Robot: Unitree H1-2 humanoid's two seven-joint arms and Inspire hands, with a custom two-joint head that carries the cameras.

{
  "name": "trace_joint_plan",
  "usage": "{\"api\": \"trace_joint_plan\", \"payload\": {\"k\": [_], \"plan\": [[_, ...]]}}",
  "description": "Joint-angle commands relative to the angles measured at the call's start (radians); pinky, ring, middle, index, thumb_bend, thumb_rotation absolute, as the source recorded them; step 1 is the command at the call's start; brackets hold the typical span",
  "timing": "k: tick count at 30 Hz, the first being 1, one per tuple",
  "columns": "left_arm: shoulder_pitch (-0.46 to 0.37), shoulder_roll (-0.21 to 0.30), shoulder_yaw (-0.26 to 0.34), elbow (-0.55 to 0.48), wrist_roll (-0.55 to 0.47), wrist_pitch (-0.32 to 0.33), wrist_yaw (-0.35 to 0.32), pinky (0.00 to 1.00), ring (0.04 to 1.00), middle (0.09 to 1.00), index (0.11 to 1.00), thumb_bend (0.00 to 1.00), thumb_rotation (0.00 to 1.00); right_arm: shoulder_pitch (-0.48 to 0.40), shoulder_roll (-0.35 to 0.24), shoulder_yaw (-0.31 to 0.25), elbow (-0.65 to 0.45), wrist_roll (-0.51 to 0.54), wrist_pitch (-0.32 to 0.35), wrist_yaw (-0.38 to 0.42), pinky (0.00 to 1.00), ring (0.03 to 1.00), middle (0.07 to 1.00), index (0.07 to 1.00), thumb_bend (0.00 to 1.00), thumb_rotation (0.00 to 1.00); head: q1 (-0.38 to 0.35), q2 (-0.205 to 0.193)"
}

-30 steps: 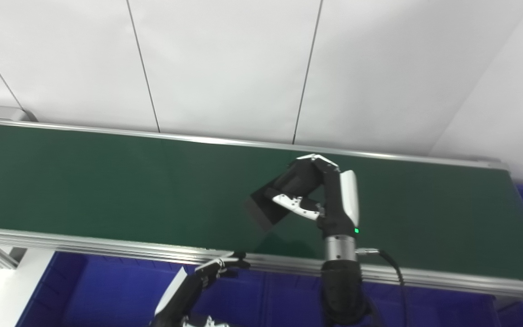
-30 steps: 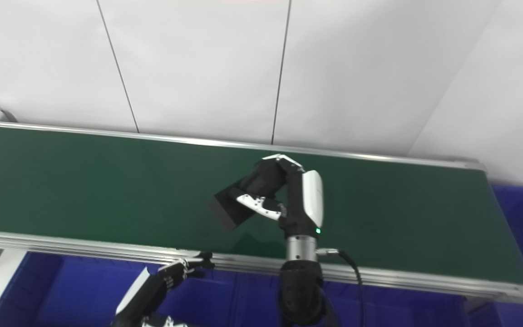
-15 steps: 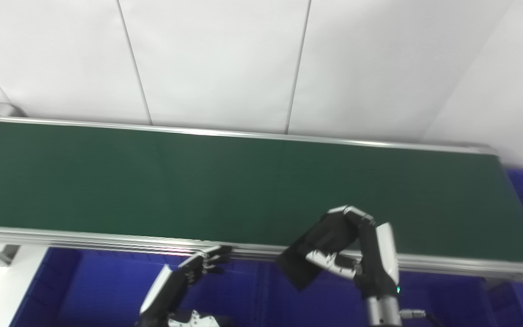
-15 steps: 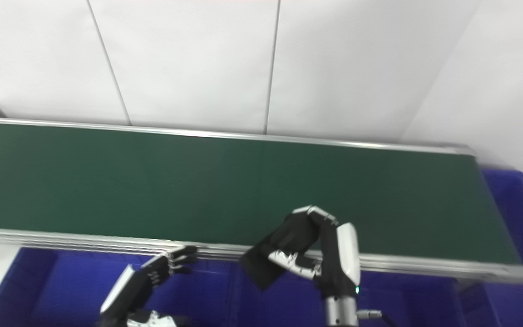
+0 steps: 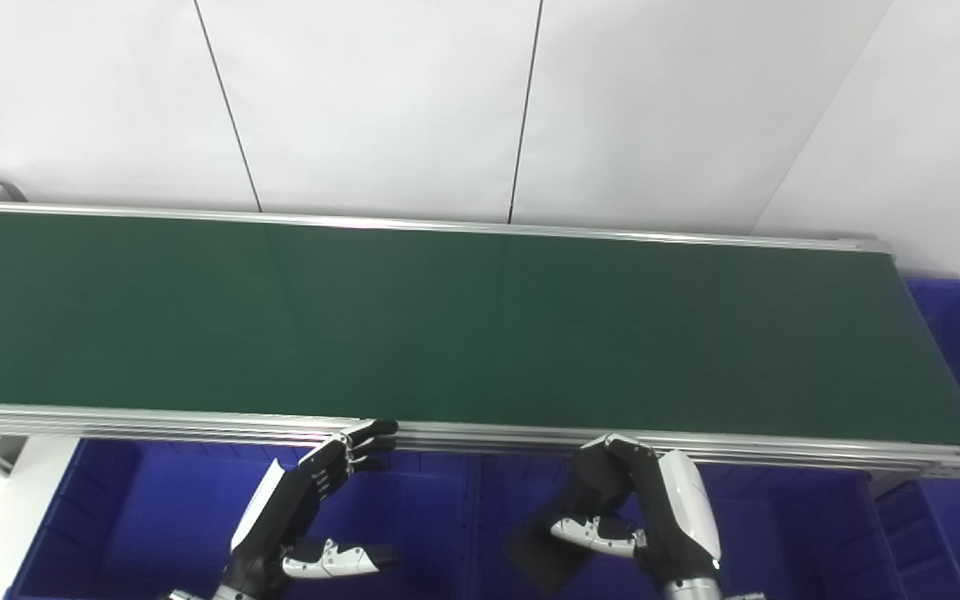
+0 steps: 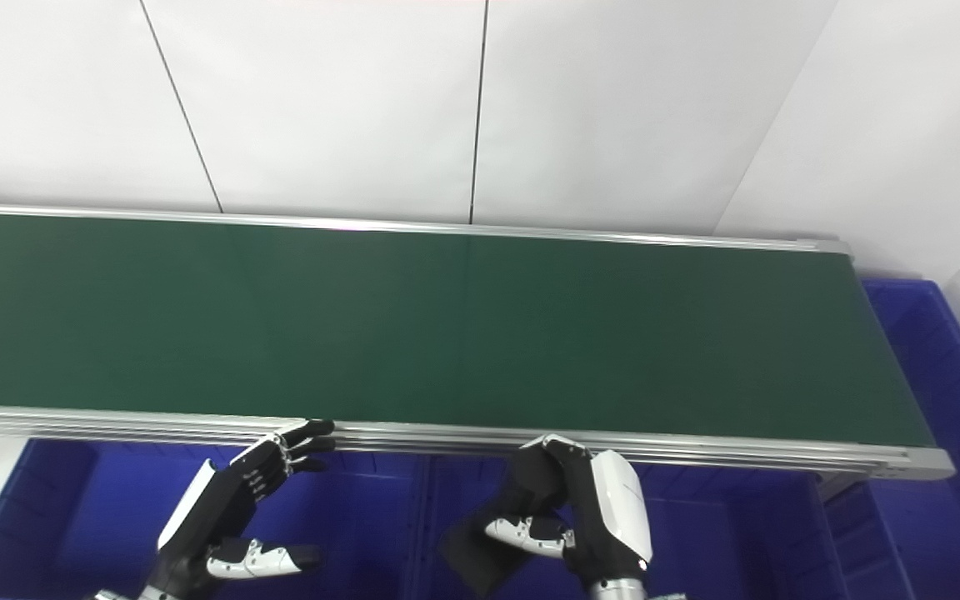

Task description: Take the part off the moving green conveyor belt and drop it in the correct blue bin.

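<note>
- Right hand (image 5: 638, 517) has its fingers and thumb closed around a dark, flat black part (image 5: 542, 554); the part sticks out from the grip toward the left and downward.
- This hand with the part is below the near metal rail of the green conveyor belt (image 5: 480, 325), over a blue bin (image 5: 780, 533). The part is off the belt and is not lying in the bin; it hangs in the grip.
- Left hand (image 5: 305, 517) holds nothing. Its fingers (image 5: 355, 446) are stretched out and a little apart, the thumb (image 5: 338, 560) is spread to the side, so it is partly open.
- The fingertips of the left hand are just at the near rail of the belt; I cannot tell if they touch it.
- Below and around the left hand there is another blue bin (image 5: 147, 517), and a divider wall (image 5: 470, 517) stands between the two hands.
- The right eye view shows more of a third blue bin (image 6: 913, 350) beyond the right end of the belt, far to the right of the right hand. In the left eye view this bin is cut by the picture edge.
- Both arms are cut off at the bottom edge, only the hands and wrists are seen.
- The part is blurred and dark, so its exact shape is hard to make out, and the fingers of the right hand hide its upper end.
</note>
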Motion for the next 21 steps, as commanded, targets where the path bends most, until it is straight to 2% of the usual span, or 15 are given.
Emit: {"api": "trace_joint_plan", "payload": {"k": [1,3,6,9,12,14,16,17,18,19,21], "plan": [[-0.006,-0.003,0.013,-0.035,-0.021,-0.041,-0.014,0.73,0.804,0.854,0.789,0.85,0.37,-0.020,0.007,0.009,-0.013,-0.033,0.017,-0.002,0.36,0.413,0.512,0.505,0.51,0.00,-0.005,0.001],[-0.004,-0.005,0.023,-0.034,-0.027,-0.041,-0.023,0.72,0.805,0.852,0.787,0.86,0.36,-0.025,0.007,0.016,-0.005,-0.052,0.032,0.002,0.36,0.421,0.527,0.493,0.51,0.00,-0.015,0.000],[-0.003,-0.003,0.035,-0.031,-0.029,-0.042,-0.040,0.73,0.814,0.857,0.791,0.85,0.35,-0.032,0.014,0.022,-0.001,-0.087,0.090,0.026,0.38,0.428,0.534,0.489,0.51,0.00,-0.026,-0.002],[-0.003,-0.004,0.045,-0.028,-0.033,-0.042,-0.053,0.73,0.818,0.860,0.791,0.85,0.35,-0.038,0.020,0.029,-0.005,-0.123,0.150,0.054,0.47,0.457,0.542,0.475,0.51,0.00,-0.033,-0.002],[-0.001,-0.005,0.056,-0.027,-0.037,-0.041,-0.064,0.73,0.815,0.861,0.791,0.85,0.35,-0.044,0.023,0.035,-0.010,-0.138,0.194,0.080,0.49,0.452,0.538,0.485,0.51,0.00,-0.043,-0.002],[-0.001,-0.006,0.061,-0.026,-0.043,-0.041,-0.073,0.73,0.816,0.862,0.792,0.85,0.35,-0.049,0.022,0.045,-0.009,-0.157,0.220,0.092,0.53,0.598,0.533,0.478,0.51,0.00,-0.050,0.001],[0.000,-0.007,0.068,-0.024,-0.051,-0.041,-0.083,0.73,0.820,0.861,0.791,0.85,0.35,-0.048,0.018,0.057,-0.020,-0.175,0.243,0.114,0.63,0.701,0.688,0.493,0.50,0.11,-0.059,0.003],[-0.001,-0.008,0.071,-0.024,-0.054,-0.041,-0.088,0.74,0.827,0.864,0.791,0.85,0.34,-0.047,0.016,0.061,-0.028,-0.182,0.251,0.126,0.70,0.753,0.739,0.496,0.50,0.14,-0.059,0.003],[0.000,-0.008,0.074,-0.024,-0.055,-0.041,-0.089,0.74,0.827,0.864,0.791,0.85,0.34,-0.043,0.014,0.071,-0.043,-0.200,0.266,0.142,0.70,0.758,0.744,0.497,0.51,0.14,-0.077,0.008],[0.000,-0.009,0.078,-0.025,-0.055,-0.041,-0.091,0.74,0.826,0.865,0.790,0.85,0.34,-0.041,0.012,0.078,-0.054,-0.213,0.277,0.154,0.73,0.782,0.770,0.638,0.58,0.21,-0.077,0.008],[0.002,-0.008,0.087,-0.028,-0.059,-0.041,-0.097,0.74,0.826,0.866,0.792,0.85,0.34,-0.032,0.010,0.096,-0.080,-0.244,0.295,0.171,0.79,0.810,0.791,0.720,0.63,0.29,-0.098,0.011]]}}
